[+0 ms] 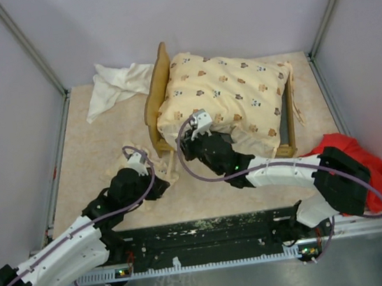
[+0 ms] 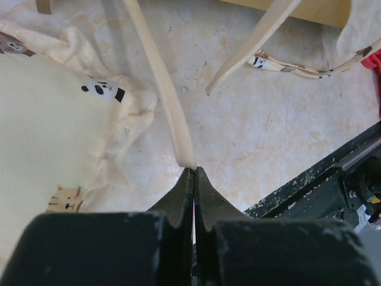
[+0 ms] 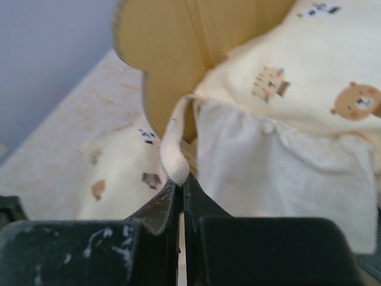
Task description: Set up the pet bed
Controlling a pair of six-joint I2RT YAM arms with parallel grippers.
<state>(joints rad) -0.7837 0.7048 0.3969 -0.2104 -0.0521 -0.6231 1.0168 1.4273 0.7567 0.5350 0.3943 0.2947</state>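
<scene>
Bed [image 1: 158, 91] stands on the bench [image 1: 94, 156], cushion [image 1: 229, 85] on it. Right end effector [image 3: 183, 182] pinches a tie [image 3: 172, 143] by the headboard [image 3: 172, 47]; left end effector [image 2: 193, 176] pinches a second tie [image 2: 164, 89] beside the pillow [image 2: 41, 119]. Hard tugs could slip these 2 thin ties or drag the cushion askew.

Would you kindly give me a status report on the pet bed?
Left gripper shut on cream tie strap. Right gripper shut on corner tie of the cushion, which lies on the bed frame. Small pillow on table. Nothing in the way.
</scene>
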